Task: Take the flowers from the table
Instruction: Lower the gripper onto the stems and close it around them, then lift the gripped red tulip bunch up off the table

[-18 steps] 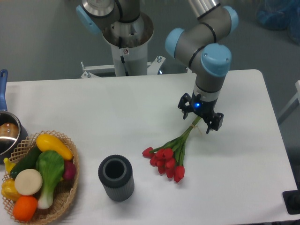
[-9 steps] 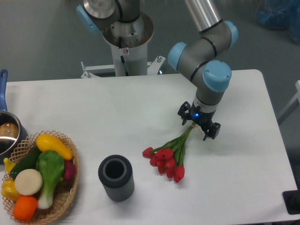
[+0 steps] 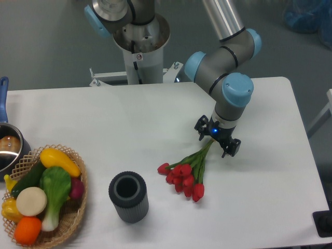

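Flowers (image 3: 184, 173) lie on the table (image 3: 129, 124), stems under the gripper (image 3: 216, 141), whose spread fingers straddle them without closing. Dark cup (image 3: 128, 197) stands left; vegetable basket (image 3: 44, 194) and pot (image 3: 8, 148) close together.

We see single arm reaching in from upper middle — silver link slanting down to grey elbow with blue caps. Wrist points straight down. Gripper (image 3: 216, 141) low over table (image 3: 129, 124), black fingers spread apart — one at left, one at lower right; small blue light glowing between.
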